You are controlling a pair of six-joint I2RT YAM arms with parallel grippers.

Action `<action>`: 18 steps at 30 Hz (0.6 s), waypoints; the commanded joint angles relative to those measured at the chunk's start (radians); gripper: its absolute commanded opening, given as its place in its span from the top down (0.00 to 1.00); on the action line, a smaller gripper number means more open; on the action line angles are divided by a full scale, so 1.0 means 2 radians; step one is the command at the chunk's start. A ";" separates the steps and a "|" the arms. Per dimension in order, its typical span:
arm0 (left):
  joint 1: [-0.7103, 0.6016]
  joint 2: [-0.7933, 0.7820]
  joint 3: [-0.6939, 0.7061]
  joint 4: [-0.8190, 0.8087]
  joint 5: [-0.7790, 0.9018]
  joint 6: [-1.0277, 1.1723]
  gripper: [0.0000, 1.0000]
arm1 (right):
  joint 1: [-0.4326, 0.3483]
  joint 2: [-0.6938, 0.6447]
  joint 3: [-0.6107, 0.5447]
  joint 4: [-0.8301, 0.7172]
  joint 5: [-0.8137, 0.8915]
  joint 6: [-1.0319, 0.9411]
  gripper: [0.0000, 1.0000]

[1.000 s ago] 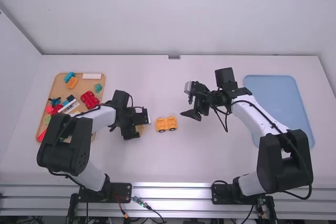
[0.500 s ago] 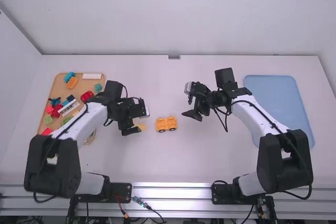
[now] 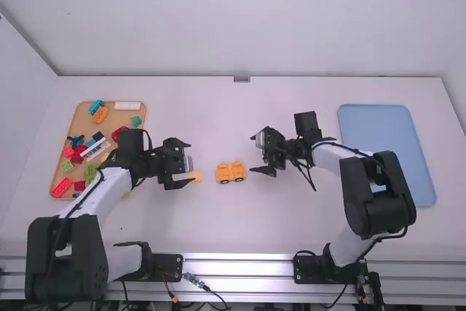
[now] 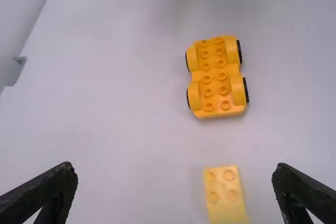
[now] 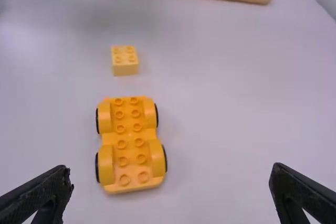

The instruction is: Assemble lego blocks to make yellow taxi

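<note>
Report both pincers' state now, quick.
Left pincer: open, holding nothing, near the light yellow block.
Right pincer: open, holding nothing, near the yellow car base.

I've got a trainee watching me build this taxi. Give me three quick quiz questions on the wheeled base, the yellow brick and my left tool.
1. True or false: the yellow brick stands on the table apart from the wheeled base.

2. Choose one. The left tool is:
a) shut on the yellow brick
b) open
c) shut on the wheeled base

3. Fill in: the top of the yellow brick shows ____ studs.

Key: 1 true; 2 b; 3 four
</note>
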 commanded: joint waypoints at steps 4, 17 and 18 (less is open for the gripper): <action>-0.004 0.001 -0.049 0.034 0.068 -0.013 0.01 | 0.012 -0.001 -0.010 0.032 -0.017 -0.008 0.01; 0.002 0.116 -0.093 0.209 0.079 -0.094 0.01 | 0.054 0.000 -0.009 0.049 0.035 0.013 0.01; 0.000 0.133 -0.089 0.217 0.084 -0.093 0.01 | 0.052 0.000 -0.010 0.047 0.033 0.014 0.01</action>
